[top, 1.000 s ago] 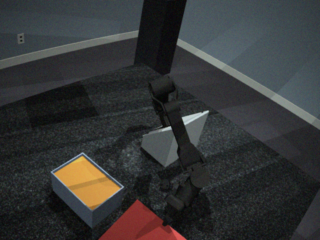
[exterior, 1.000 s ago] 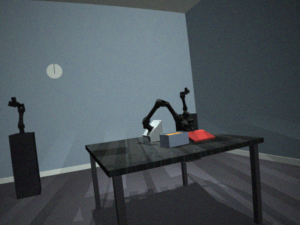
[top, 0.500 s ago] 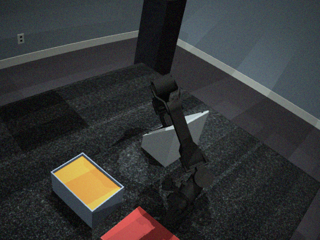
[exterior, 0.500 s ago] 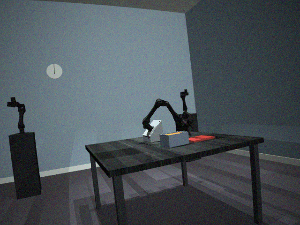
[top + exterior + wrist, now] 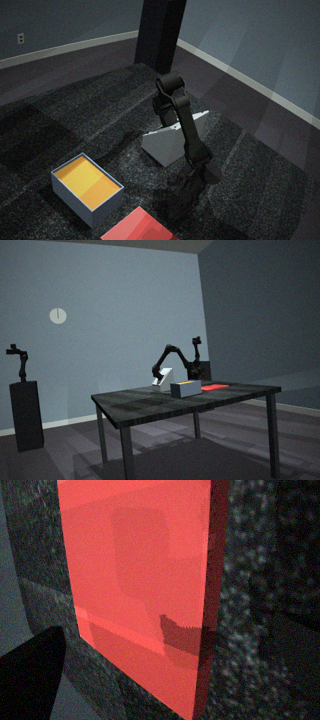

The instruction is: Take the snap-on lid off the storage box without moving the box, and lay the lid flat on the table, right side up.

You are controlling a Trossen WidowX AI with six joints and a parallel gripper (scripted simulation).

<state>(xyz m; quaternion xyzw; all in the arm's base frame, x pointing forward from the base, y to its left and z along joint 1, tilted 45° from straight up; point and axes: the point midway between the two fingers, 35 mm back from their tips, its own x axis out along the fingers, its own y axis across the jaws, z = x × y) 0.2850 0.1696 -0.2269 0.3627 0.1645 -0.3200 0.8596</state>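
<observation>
The storage box is blue-grey, stands upright on the table and is uncovered, showing a yellow-orange inside. The red lid lies beside it on the table and looks flat, its smooth face up and its side rim down. Part of it is cut off in the top view and in the wrist view. My gripper is open and empty, with its fingers wide apart at the near end of the lid. Dark shading hides its fingertips in the top and exterior views.
My arm stands on a white and grey sloped wedge behind the box. Other arms on dark pedestals stand off the table. The dark table has its front edge in front of the box and lid.
</observation>
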